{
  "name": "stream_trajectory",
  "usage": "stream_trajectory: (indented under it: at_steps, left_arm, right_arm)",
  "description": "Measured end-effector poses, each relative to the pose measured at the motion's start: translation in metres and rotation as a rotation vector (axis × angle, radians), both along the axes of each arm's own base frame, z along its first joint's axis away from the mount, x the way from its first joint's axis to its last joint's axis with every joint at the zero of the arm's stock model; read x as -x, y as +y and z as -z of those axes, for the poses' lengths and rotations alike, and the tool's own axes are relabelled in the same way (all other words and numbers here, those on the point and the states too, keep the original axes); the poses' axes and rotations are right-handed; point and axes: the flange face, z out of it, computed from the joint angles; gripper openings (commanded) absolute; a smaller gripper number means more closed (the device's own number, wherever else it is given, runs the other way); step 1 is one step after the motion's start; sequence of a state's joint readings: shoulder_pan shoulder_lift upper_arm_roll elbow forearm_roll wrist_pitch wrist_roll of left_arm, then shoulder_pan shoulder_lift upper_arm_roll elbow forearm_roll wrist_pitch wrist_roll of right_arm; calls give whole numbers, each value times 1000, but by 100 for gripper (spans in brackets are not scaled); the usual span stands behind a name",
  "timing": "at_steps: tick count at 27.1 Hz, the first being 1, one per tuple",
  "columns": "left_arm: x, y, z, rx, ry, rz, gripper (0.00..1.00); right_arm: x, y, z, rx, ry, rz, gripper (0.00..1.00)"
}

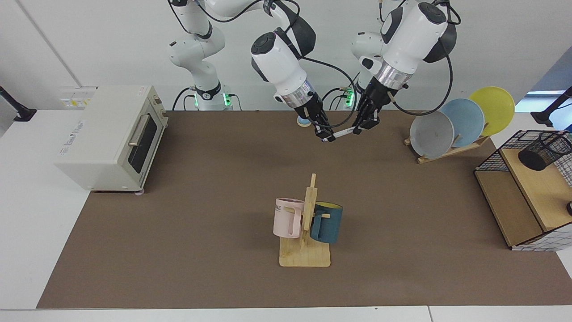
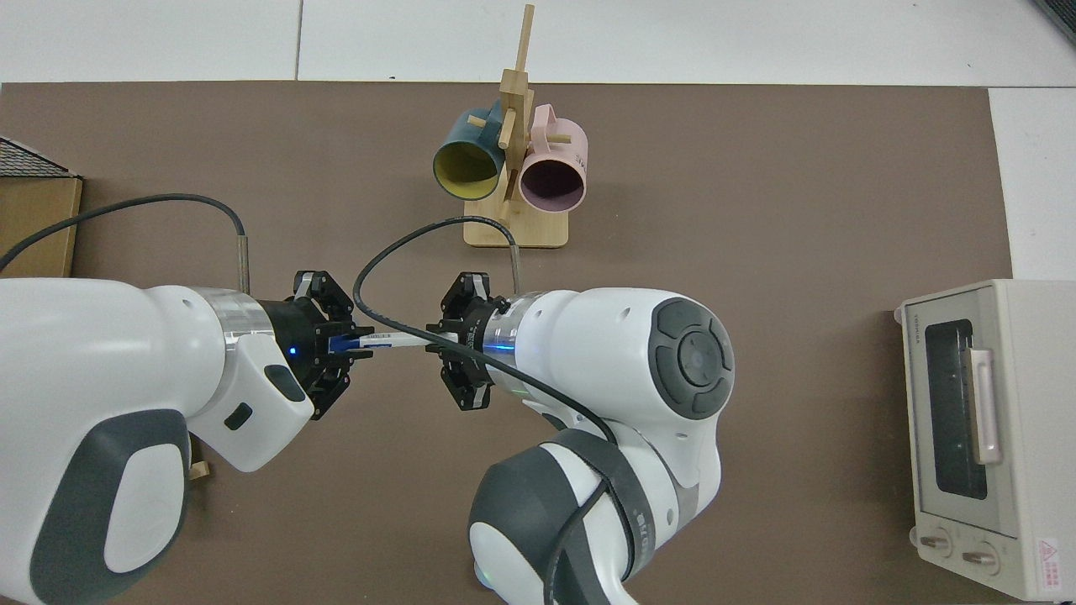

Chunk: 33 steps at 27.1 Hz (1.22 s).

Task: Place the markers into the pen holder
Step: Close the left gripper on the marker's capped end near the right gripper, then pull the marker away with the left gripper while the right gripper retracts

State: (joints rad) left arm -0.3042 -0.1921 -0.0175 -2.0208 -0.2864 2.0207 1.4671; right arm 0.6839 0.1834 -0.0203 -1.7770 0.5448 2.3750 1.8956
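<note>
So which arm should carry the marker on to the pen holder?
Left. The left pincer grips the marker nearer the pen holder; the right pincer holds the far end.

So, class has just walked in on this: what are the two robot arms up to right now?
Both arms hold one marker in the air above the back of the table, as in a handover. The right gripper is shut on one end, and the left gripper is shut on the other. The pen holder lies tipped on the wire basket's wooden shelf, away from both grippers.
</note>
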Motion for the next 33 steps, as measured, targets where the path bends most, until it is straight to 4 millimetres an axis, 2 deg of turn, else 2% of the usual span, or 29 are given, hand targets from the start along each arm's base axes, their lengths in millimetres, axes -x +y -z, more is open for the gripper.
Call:
stream_trajectory:
  at_steps: [7, 8, 9, 10, 15, 18, 20, 26, 33]
  left_arm:
    - [-1, 0, 1, 0, 3, -14, 0]
    - [0, 0, 1, -1, 2, -13, 0]
    - [0, 0, 1, -4, 3, -14, 0]
    - [0, 0, 1, -8, 3, -15, 0]
    - [0, 5, 3, -74, 9, -25, 0]
    - [-3, 23, 6, -131, 17, -37, 0]
    - [-8, 44, 8, -170, 19, -58, 0]
    - [-23, 119, 10, -269, 13, -151, 0]
    - [-28, 204, 2, -374, 61, -258, 0]
  right_arm:
    - [0, 0, 0, 0, 1, 2, 0]
    - [0, 0, 0, 0, 1, 2, 19]
    - [0, 0, 0, 0, 1, 1, 67]
    - [0, 1, 0, 0, 1, 1, 100]
    - [1, 1, 1, 4, 1, -7, 100]
    - [-3, -8, 2, 23, -4, -39, 100]
    - [-7, -19, 3, 50, -8, -89, 100]
    - [-15, -71, 2, 220, -30, -348, 100]
    - [-27, -155, -14, 368, -77, -640, 100]
